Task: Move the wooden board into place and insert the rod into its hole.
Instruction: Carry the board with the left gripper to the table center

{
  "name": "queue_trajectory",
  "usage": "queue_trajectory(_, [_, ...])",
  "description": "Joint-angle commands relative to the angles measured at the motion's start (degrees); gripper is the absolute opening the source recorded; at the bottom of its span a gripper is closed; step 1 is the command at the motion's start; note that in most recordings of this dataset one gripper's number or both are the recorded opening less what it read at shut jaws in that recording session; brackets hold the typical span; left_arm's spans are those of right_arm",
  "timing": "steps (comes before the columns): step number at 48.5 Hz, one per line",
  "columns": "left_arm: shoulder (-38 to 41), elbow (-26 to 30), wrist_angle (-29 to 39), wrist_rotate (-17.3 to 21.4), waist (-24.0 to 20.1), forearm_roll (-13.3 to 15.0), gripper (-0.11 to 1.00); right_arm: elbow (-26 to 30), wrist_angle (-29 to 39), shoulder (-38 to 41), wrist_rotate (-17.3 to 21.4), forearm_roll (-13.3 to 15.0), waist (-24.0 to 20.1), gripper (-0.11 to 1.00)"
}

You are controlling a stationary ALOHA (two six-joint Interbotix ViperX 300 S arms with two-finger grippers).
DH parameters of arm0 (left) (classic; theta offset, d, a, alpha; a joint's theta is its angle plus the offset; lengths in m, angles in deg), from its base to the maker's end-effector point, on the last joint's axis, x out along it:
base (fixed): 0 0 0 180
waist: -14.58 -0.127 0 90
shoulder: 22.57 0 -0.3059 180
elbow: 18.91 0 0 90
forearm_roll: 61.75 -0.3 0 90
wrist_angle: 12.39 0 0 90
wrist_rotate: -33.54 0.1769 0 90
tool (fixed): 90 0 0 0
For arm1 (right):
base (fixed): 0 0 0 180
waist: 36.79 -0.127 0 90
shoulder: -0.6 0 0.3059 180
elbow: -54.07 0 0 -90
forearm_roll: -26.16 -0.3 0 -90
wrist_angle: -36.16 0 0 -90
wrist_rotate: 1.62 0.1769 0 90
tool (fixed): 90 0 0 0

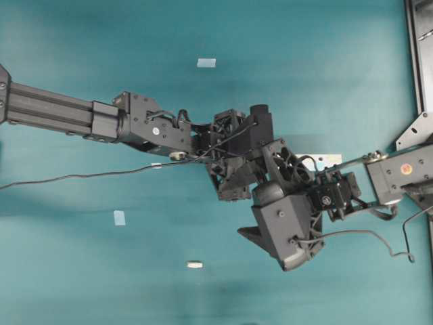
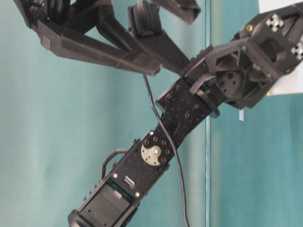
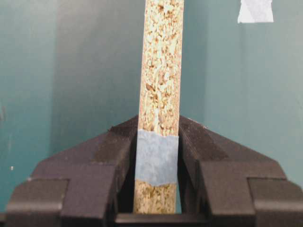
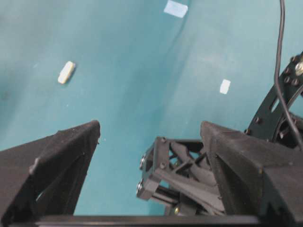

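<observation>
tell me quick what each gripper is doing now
left gripper: shut on the wooden board, at its blue patch
right gripper: open, holding nothing

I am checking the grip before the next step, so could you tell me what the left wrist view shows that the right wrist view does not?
Only the left wrist view shows the wooden board, seen edge-on with its speckled edge, and the left gripper shut on it at the light-blue patch.

Only the right wrist view shows the rod lying alone on the teal table, the right gripper open and empty, and part of the other arm below it.

Both show the teal table and pale tape squares stuck to it.
</observation>
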State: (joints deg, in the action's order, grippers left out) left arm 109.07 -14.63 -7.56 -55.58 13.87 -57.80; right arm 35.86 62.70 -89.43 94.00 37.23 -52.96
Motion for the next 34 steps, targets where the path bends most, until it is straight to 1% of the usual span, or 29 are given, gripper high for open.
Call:
queue_trajectory(1, [-0.9, 2.3, -0.6, -0.2, -0.1, 0.0, 0.22, 1.5, -0.2, -1.3, 0.1, 0.1, 0.1, 0.99])
queue_trajectory(19, [0.8, 4.2, -0.5, -0.2, -0.1, -0.1, 0.22, 1.1, -0.3, -1.3, 0.1, 0.1, 0.1, 0.99])
queue_trajectory(34, [0.9, 4.2, -0.5, -0.4, -0.4, -0.1, 0.22, 0.8, -0.2, -1.3, 0.1, 0.1, 0.1, 0.99])
